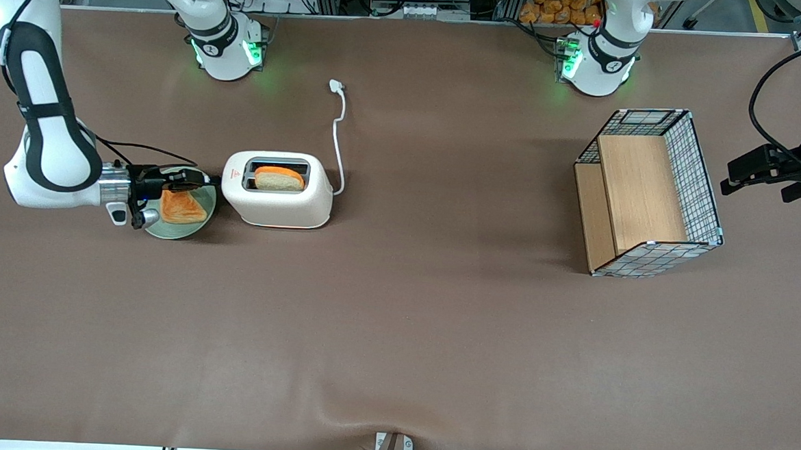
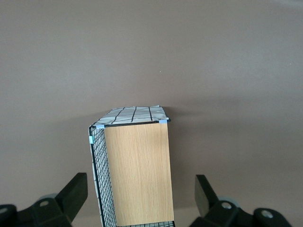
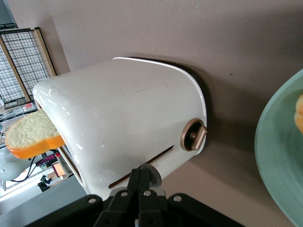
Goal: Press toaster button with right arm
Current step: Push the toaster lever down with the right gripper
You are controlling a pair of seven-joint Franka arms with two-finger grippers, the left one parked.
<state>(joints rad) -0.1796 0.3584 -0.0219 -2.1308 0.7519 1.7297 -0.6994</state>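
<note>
The cream-white toaster lies on the brown table with a bread slice standing in its top slot. In the right wrist view the toaster fills the frame, the bread slice pokes out of its slot, and a round knob sits on its narrow end. The toaster button, a small grey lever stub, sticks out of a slit in that end. My right arm's gripper is shut with nothing between its fingers, and its tips rest against the button.
A green plate with a toast slice lies under the gripper, beside the toaster's button end. The white power cord trails unplugged, farther from the front camera. A wire basket with wooden shelves stands toward the parked arm's end.
</note>
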